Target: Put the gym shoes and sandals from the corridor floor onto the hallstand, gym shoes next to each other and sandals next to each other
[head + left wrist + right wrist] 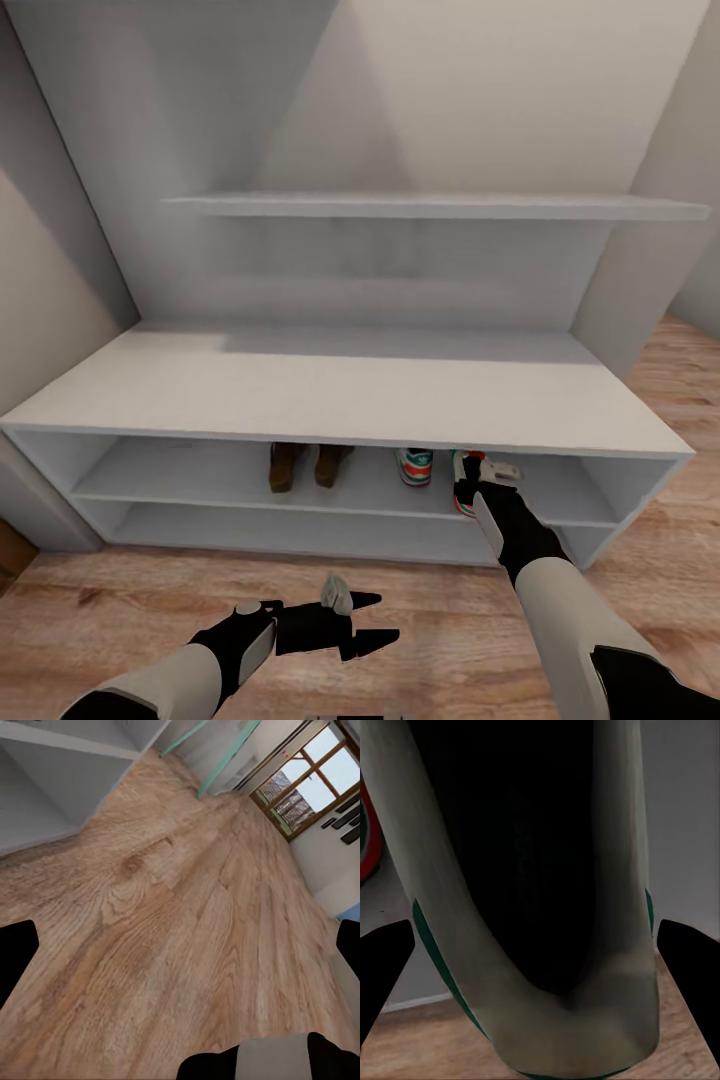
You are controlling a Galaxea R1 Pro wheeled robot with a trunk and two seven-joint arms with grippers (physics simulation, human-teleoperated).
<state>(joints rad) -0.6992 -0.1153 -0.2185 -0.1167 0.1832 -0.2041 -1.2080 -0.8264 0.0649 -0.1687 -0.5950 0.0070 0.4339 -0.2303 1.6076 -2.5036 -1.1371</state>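
Head view: the hallstand (340, 400) fills mid-frame. On its upper tier, lower centre, stand two sandals (308, 465) side by side, one gym shoe (414, 465) to their right, and a second gym shoe (466, 485) at the right gripper (490, 478). The placing step appears nearly complete; next, release and withdraw. The left gripper (362, 618), bottom centre, is spread and empty.

Left wrist view: mostly corridor floor (180, 922), fingers apart.

Right wrist view: the shoe's opening (540, 870) sits between the fingertips; whether they pinch it cannot be told.
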